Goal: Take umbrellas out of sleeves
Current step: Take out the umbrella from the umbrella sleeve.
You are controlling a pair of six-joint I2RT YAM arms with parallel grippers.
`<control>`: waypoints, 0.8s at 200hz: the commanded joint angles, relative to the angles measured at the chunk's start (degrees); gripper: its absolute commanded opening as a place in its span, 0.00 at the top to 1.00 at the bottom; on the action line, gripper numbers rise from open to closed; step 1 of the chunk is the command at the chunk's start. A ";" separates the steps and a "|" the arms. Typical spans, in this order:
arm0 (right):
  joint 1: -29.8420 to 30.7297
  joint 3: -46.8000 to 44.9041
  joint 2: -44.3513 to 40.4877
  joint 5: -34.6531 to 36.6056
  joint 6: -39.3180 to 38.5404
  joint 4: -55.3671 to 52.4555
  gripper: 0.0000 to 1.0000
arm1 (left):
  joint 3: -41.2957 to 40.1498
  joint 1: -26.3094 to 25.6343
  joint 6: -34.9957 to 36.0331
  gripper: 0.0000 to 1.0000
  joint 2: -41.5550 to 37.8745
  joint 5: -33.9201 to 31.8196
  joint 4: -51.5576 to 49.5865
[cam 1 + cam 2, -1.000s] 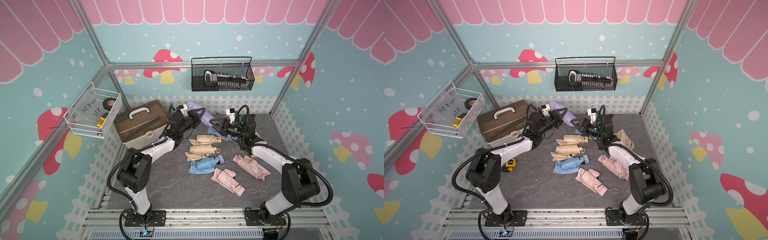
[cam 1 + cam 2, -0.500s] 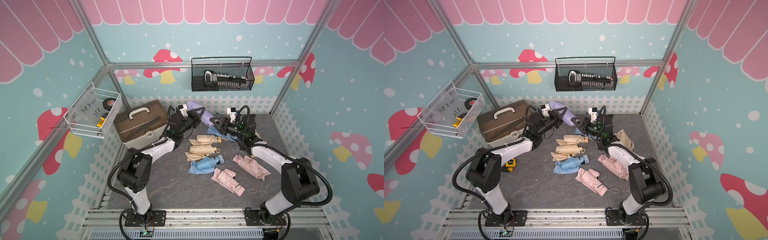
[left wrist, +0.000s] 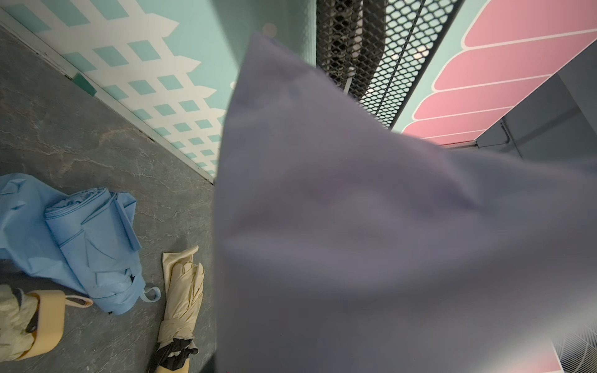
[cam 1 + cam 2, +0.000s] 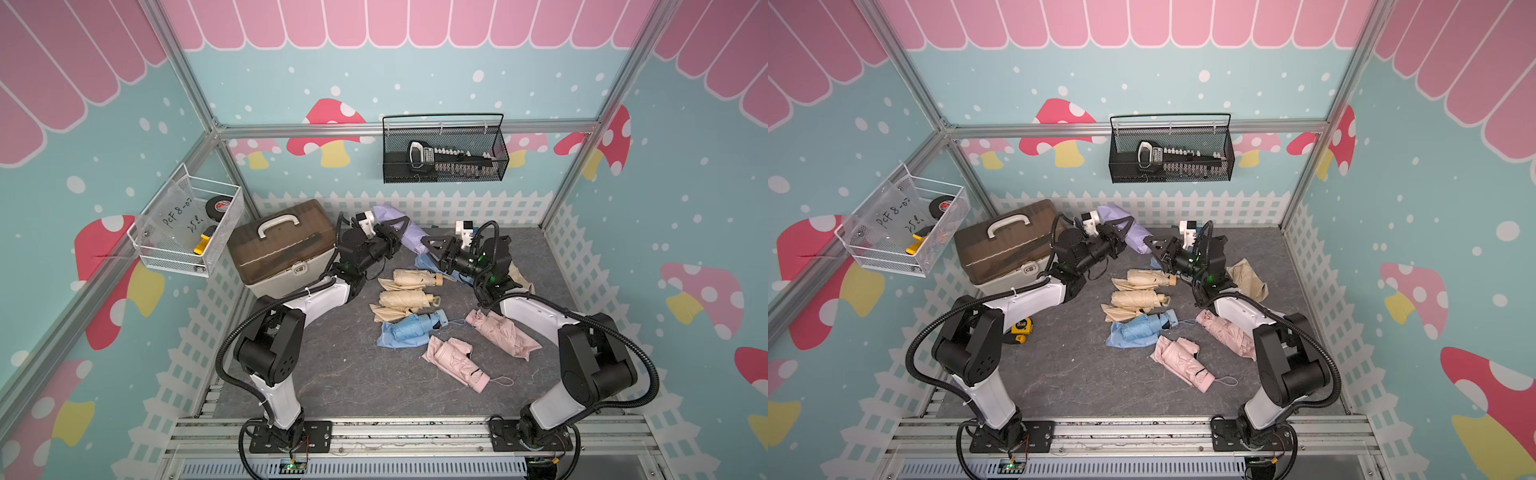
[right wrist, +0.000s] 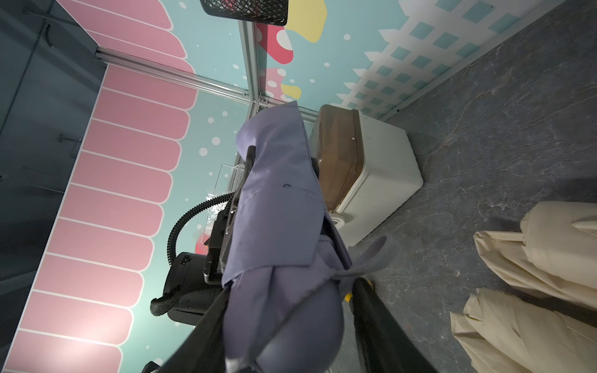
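Change is slight: left gripper [image 4: 394,230] still pinches the lilac sleeve [image 4: 384,212], upper centre in both top views. Right gripper [image 5: 292,287], jaws half open, straddles the handle of the lilac umbrella [image 5: 277,302]; grip unclear, extraction pending.

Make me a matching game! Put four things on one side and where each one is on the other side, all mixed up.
Things:
1. lilac umbrella
2. brown-lidded box
3. roll of black tape
4. black basket

Places:
A. hanging on the back wall
B. held between the left claw and the right claw
C. standing on the grey table
D. lying in the white wire basket

Pairs: 1-B, 2-C, 3-D, 4-A.
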 commanded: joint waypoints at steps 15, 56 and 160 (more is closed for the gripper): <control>-0.17 -1.67 0.38 2.61 2.41 0.59 0.45 | 1.09 -0.17 -0.72 0.82 -1.51 -0.35 6.66; -0.17 -2.84 0.03 3.58 3.11 0.69 0.48 | 1.78 -0.21 0.50 0.82 -1.56 0.11 5.59; 0.27 0.86 4.82 1.67 9.15 6.65 0.54 | 2.77 -1.95 1.03 0.83 0.44 2.01 7.40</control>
